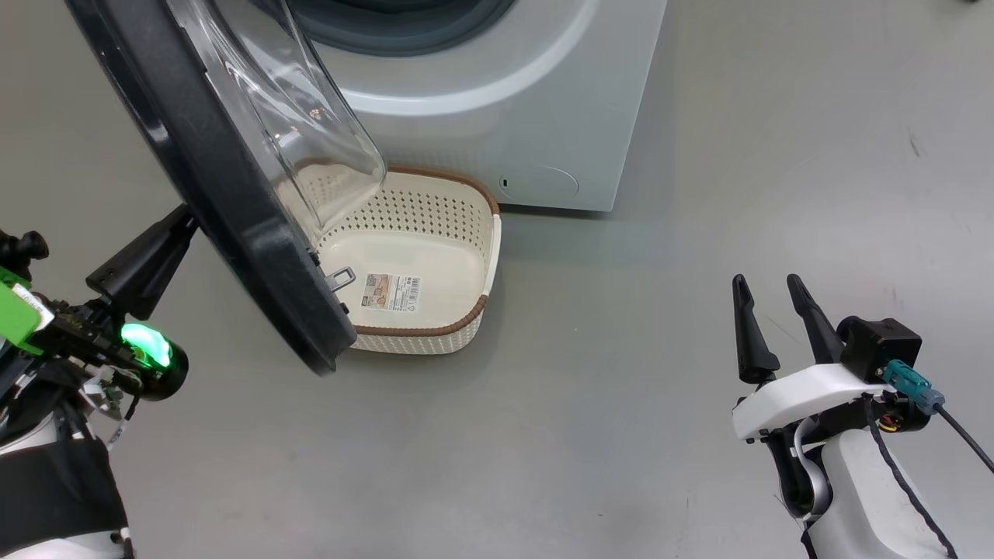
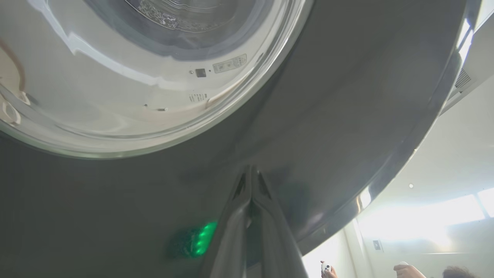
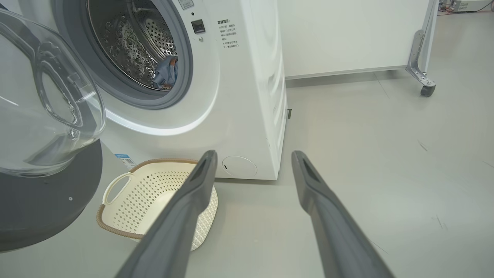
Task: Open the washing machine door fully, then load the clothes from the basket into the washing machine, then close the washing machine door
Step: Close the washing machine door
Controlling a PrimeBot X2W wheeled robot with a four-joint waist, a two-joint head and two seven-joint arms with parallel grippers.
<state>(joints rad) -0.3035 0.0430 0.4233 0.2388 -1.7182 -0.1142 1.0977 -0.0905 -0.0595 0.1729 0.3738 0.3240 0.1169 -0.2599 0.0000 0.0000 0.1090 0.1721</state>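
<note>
The washing machine door (image 1: 225, 178) stands swung open at the upper left, its glass bowl hanging over the basket (image 1: 446, 330). My left gripper (image 1: 182, 221) is shut, and its fingertips (image 2: 251, 170) press against the door's glossy black outer rim (image 2: 347, 96). The cream basket (image 3: 154, 193) sits on the floor before the washing machine (image 1: 528, 101); it holds nothing but a label. Light blue clothes (image 3: 166, 71) lie inside the steel drum. My right gripper (image 1: 766, 281) is open and holds nothing, low at the right, well clear of the basket and pointing toward the machine's lower corner (image 3: 254, 154).
Bare grey floor stretches to the right of the machine (image 3: 247, 96). A white panel on a castor (image 3: 424, 88) stands at the far right. A person's hand with a small controller (image 2: 326, 268) shows past the door's edge.
</note>
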